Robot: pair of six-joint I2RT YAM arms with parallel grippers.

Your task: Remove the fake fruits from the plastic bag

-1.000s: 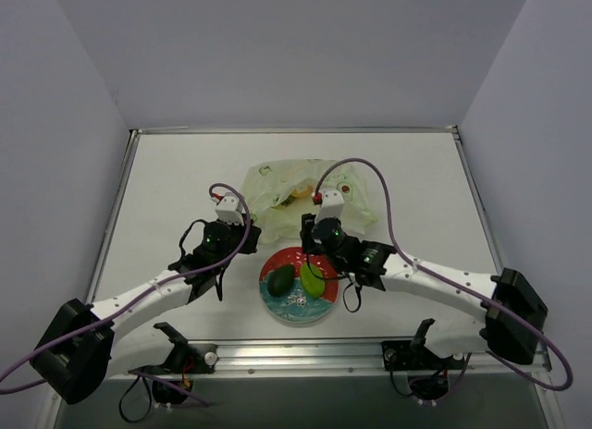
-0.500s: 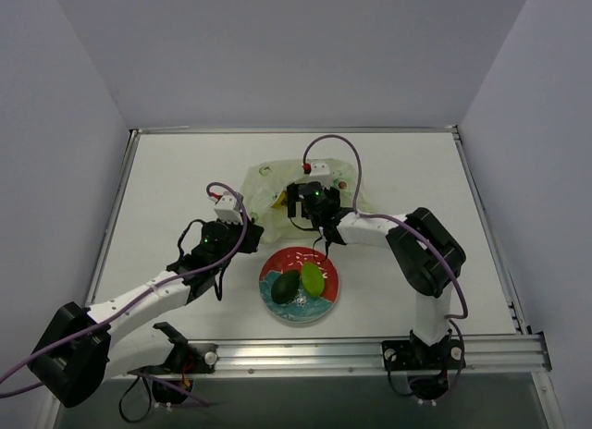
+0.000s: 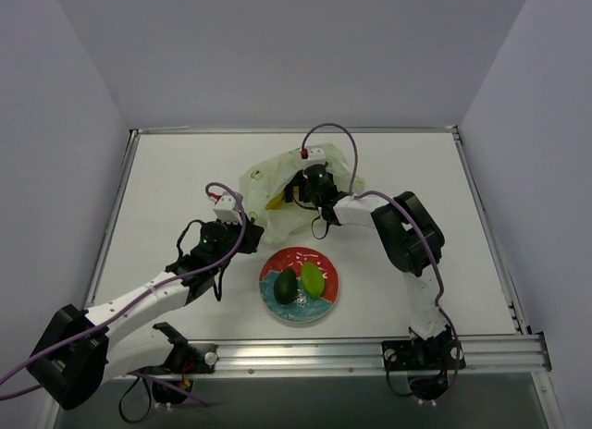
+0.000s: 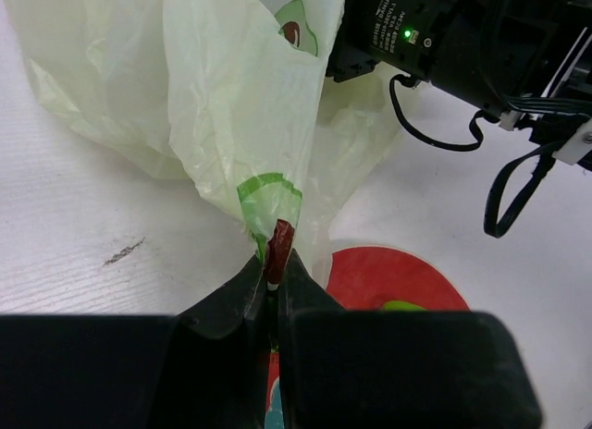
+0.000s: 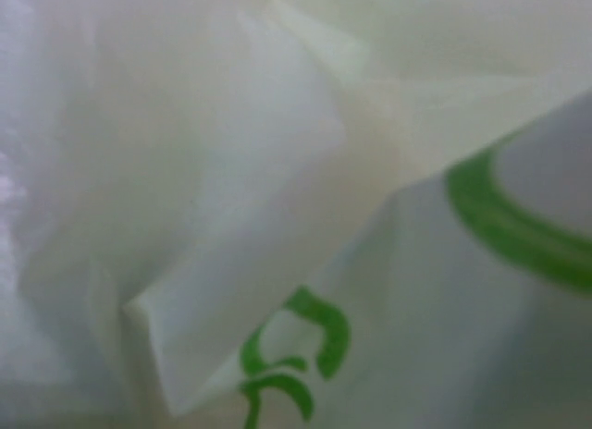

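The pale plastic bag [image 3: 268, 184] lies crumpled at the table's middle back. My left gripper [image 4: 275, 263] is shut on its near edge, pinching a fold with a green and red print. The bag [image 4: 231, 105] rises away from those fingers. My right gripper [image 3: 298, 189] reaches into the bag's mouth, its dark fingers open. The right wrist view shows only blurred bag [image 5: 231, 170] film. A dark green fruit [image 3: 287, 285] and a light green fruit [image 3: 313, 280] lie on the floral plate [image 3: 298, 258]. A yellow-orange bit [image 3: 276, 202] shows inside the bag.
The red-and-teal plate [image 4: 388, 272] sits just in front of the bag, between the two arms. The right arm's black wrist and cables [image 4: 435, 31] hang over the bag's right side. Raised rails border the white table.
My right arm has swung from above the plate back to the bag and pushed into its mouth, leaving the light green fruit on the plate. The left gripper has kept its hold.
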